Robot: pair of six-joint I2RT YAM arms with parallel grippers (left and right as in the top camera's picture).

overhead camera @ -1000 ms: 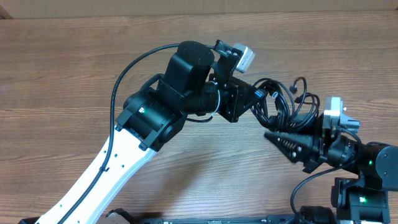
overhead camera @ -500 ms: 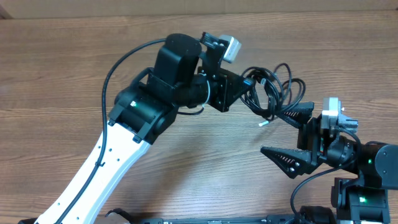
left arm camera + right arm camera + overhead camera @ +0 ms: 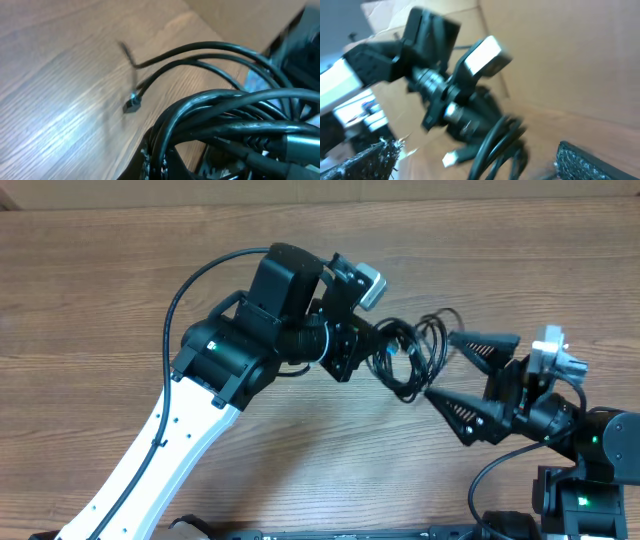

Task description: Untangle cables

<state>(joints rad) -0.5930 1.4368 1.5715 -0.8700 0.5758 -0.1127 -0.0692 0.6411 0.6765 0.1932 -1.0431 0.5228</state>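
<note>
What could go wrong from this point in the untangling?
1. The open right gripper sits at the edge of the bunched cables; closing there could pinch several loops at once and tighten the tangle.
2. The left gripper appears to clamp the whole bundle, so pulling apart may strain strands rather than free one.
3. A loose plug end hangs near the table and could snag.

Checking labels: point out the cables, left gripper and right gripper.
cables [image 3: 400, 362], overhead view, middle of the bundled loops.
left gripper [image 3: 372, 350], overhead view, where it clamps the bundle.
right gripper [image 3: 440, 365], overhead view, midway between open fingertips.
</note>
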